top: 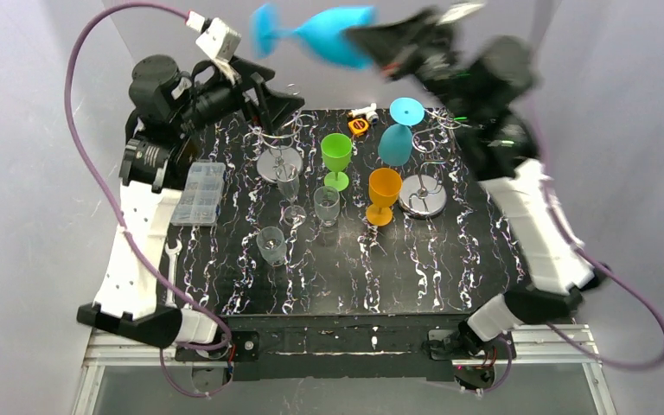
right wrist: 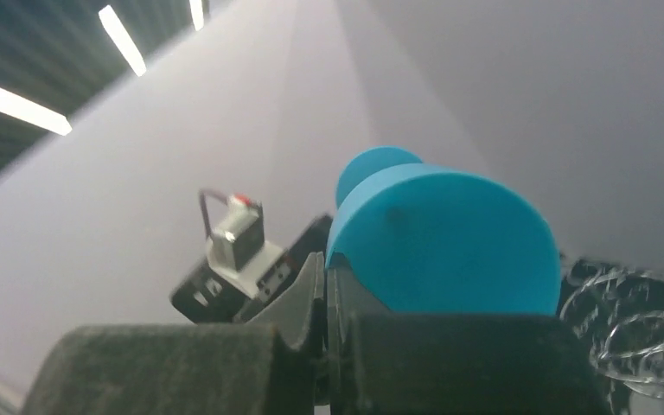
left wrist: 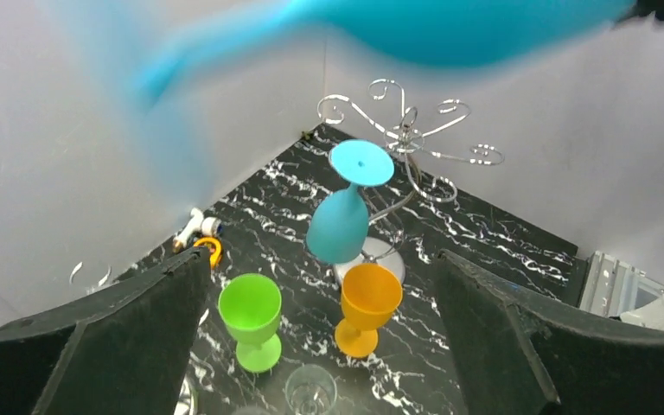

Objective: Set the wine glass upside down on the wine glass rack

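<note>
Wine glass (top: pixel 333 35): blue, lying sideways in the air above the back edge of the worktop (top: pixel 450 277), foot pointing left. We log the right hand (top: pixel 372 39) clamped on its bowl end. Left hand (top: pixel 270 93): fingers wide apart, holding nothing, just below that foot. Rack (top: pixel 424 194), back right: hanging glass (top: pixel 395 143) upside down, open air above.

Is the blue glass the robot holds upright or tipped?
Tipped: the blue glass lies almost sideways in the right gripper, its foot pointing left.
</note>
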